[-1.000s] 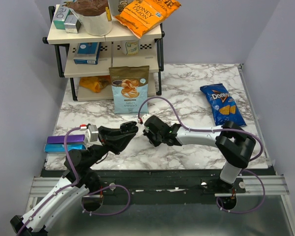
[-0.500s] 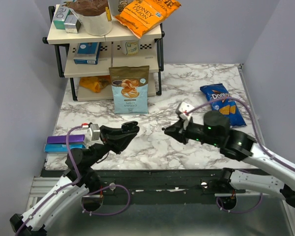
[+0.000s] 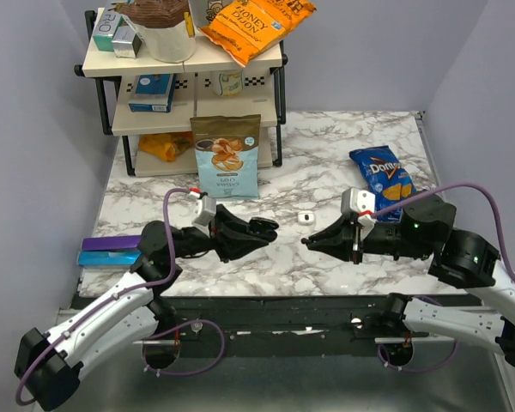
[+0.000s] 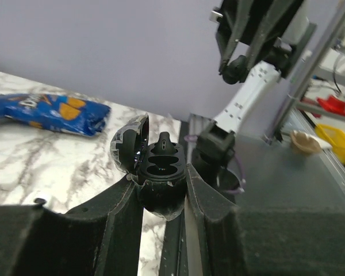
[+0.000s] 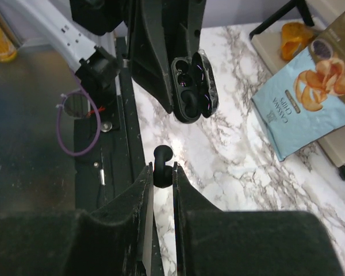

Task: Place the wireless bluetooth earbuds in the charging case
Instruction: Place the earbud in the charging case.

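Holding small black rounded earbud (image 5: pixel 162 156) pinched in right gripper (image 5: pixel 163 177); left gripper (image 4: pixel 161 194) clamps open black oval charging case (image 4: pixel 158 164), cavity facing it for easy insertion.

Right claw (image 5: pixel 163 177) pinches a black earbud (image 5: pixel 161 155) over the counter (image 5: pixel 236 155) edge; the open case (image 5: pixel 192 86) hangs just beyond, near a chips bag (image 5: pixel 310 98)
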